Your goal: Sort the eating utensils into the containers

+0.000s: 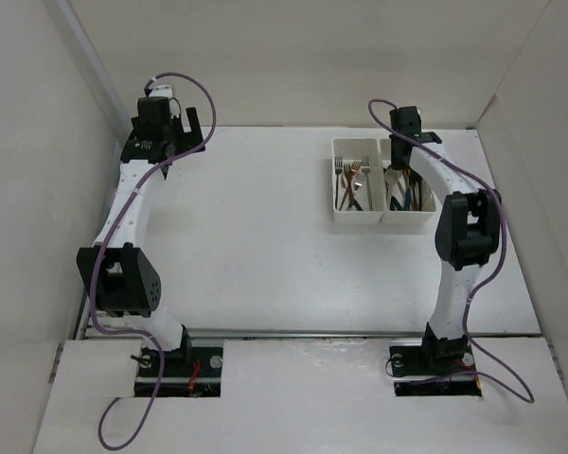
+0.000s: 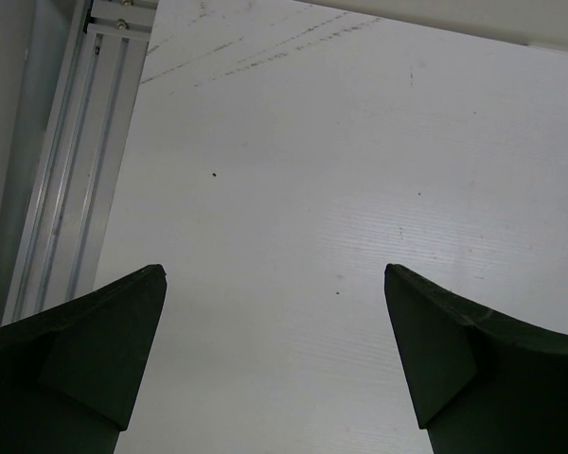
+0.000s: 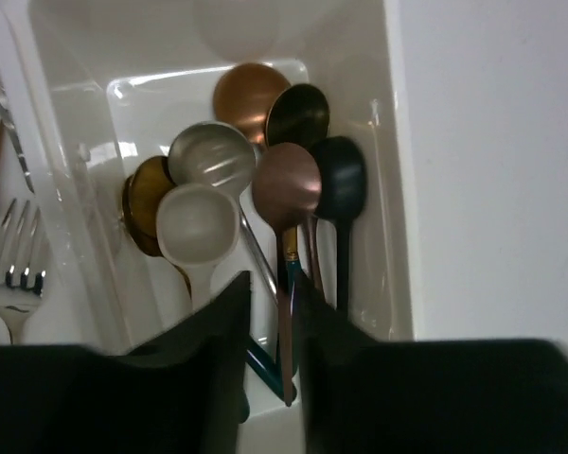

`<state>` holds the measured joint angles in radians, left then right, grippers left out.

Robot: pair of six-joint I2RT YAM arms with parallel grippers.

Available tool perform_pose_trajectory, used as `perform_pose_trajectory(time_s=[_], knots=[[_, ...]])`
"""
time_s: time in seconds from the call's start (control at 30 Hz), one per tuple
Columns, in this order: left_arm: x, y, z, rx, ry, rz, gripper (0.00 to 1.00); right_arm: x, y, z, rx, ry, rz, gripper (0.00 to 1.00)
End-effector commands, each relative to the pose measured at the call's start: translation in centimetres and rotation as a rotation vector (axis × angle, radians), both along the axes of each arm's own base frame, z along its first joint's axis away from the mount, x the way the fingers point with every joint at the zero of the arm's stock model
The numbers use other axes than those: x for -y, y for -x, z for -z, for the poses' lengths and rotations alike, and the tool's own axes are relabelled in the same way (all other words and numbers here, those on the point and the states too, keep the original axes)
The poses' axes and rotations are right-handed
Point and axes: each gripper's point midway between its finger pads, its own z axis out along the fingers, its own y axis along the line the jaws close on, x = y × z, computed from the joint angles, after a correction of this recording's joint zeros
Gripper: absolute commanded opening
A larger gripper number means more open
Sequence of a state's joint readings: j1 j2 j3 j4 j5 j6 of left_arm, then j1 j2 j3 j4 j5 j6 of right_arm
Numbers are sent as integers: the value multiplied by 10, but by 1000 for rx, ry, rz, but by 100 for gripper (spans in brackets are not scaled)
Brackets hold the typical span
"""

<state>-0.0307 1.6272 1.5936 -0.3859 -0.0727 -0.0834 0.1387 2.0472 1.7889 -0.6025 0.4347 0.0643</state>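
The white two-bin tray stands at the back right. Its left bin holds several forks, also at the left edge of the right wrist view. Its right bin holds several spoons with silver, gold, copper and black heads. My right gripper hangs over the right bin, its jaws a narrow gap apart. A copper-brown spoon has its handle running through that gap beside the right finger, not clamped. My left gripper is open and empty over bare table at the back left.
White walls close in the table at the back and sides. An aluminium rail runs along the table's edge beside my left gripper. The right arm's elbow stands just right of the tray.
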Motion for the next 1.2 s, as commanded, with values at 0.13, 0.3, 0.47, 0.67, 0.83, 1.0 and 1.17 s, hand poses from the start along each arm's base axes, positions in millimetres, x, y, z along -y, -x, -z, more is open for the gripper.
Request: perform_pose_trajectory(time_s=[0.13,0.3,0.47,0.67,0.83,1.0,1.17], knots=[[-2,2,-20,56,-11,5,100,10,7,-52,95,49,17,67],[-2,2,-20,56,-11,5,100,37,32,-158,348,-13,128,100],[-2,4,-24,64,-19,9,100,115,100,-226,566,-32,388,100],[-3,4,-24,66,-14,-4,100,173,273,-307,1071,49,861,100],[7,3,-24,66,25,39,100,161,337,-325,1224,54,763,100],[21,4,-24,66,86,84,100,159,361,-317,1183,69,771,100],[26,6,-29,76,108,105,100,158,363,-308,1146,65,774,100]])
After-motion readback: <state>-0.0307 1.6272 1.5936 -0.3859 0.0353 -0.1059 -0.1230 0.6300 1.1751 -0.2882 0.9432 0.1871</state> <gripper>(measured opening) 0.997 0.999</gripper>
